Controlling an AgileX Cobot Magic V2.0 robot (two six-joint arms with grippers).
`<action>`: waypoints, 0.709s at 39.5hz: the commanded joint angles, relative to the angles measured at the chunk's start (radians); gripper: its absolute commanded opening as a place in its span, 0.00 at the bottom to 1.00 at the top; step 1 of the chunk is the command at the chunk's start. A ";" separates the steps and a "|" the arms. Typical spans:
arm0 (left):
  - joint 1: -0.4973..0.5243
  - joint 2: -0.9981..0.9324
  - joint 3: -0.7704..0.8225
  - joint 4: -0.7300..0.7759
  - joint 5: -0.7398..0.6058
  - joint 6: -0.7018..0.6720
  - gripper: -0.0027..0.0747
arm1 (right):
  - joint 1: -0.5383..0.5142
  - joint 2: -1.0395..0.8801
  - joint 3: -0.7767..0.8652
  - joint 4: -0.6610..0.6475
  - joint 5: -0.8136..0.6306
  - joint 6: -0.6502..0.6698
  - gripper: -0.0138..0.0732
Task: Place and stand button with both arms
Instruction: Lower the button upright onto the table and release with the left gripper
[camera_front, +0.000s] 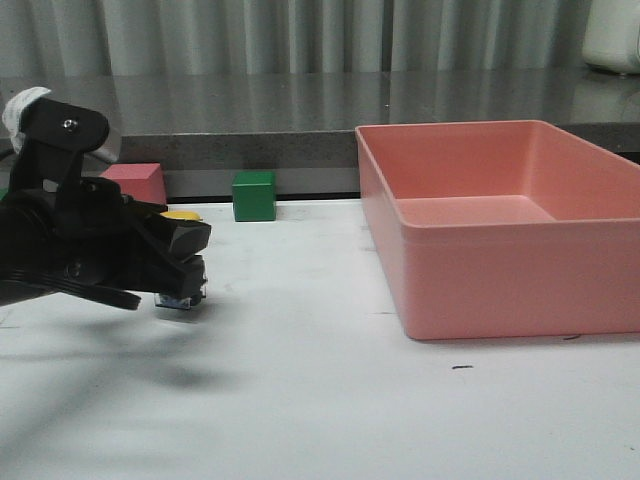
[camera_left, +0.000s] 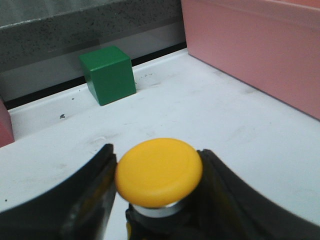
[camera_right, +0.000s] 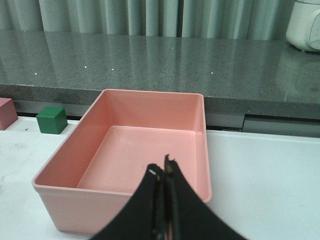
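The button (camera_left: 159, 172) is seen clamped upright between the fingers of the left gripper (camera_front: 185, 262), its yellow-orange cap uppermost and its bluish base (camera_front: 180, 301) at or just above the white table (camera_front: 330, 400), near the left edge. Whether the base is touching the surface cannot be told. Beyond it, a green cube (camera_front: 254, 195) and a pink block (camera_front: 135, 183) are set along the table's far edge. A large pink bin (camera_front: 500, 225) is placed on the right side, well apart from the button. The right gripper (camera_right: 165, 172) is held short of the bin's near wall, its fingers pressed together on nothing.
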 joint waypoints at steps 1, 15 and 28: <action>0.000 -0.030 -0.001 -0.011 -0.100 -0.001 0.41 | -0.002 0.010 -0.026 -0.019 -0.083 -0.008 0.08; 0.000 0.000 0.023 -0.011 -0.158 -0.001 0.47 | -0.002 0.010 -0.026 -0.019 -0.083 -0.008 0.08; 0.000 -0.001 0.034 -0.011 -0.172 -0.001 0.70 | -0.002 0.010 -0.026 -0.019 -0.083 -0.008 0.08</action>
